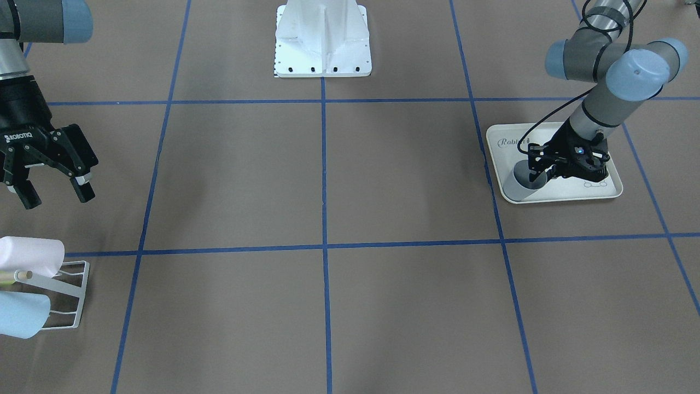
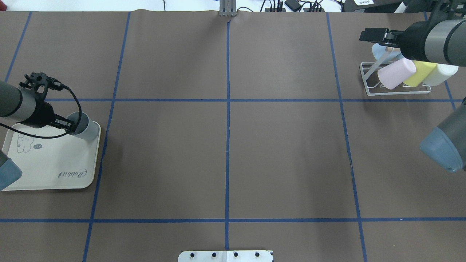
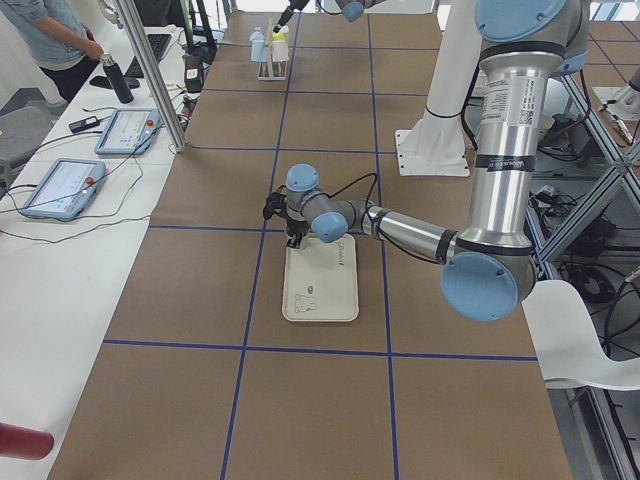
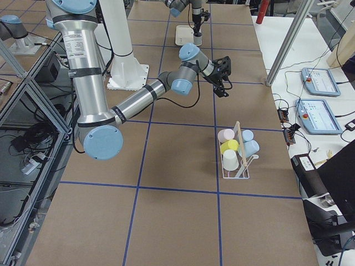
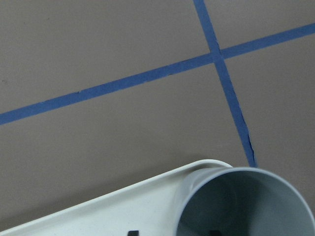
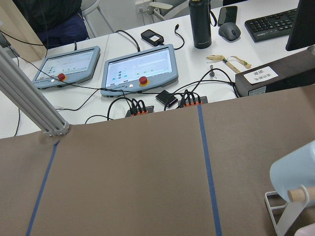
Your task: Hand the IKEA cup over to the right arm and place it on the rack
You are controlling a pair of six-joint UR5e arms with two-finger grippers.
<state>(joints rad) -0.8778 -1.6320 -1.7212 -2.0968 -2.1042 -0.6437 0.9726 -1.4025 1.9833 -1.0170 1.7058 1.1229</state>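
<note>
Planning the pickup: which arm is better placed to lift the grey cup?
Left: the left gripper sits at the rim of the grey cup; the right gripper hangs open far off by the rack.

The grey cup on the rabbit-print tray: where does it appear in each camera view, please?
Exterior front-facing: grey cup, right side, tray's lower left corner.
Overhead exterior: cup, left edge, tray's upper right corner.
Exterior left: centre, tray's far end; too small to make out.
Exterior right: cup, top centre.
Left wrist-mounted: cup, bottom right.
Right wrist-mounted: not in it.
Shared landmark: the tray under it.
</note>
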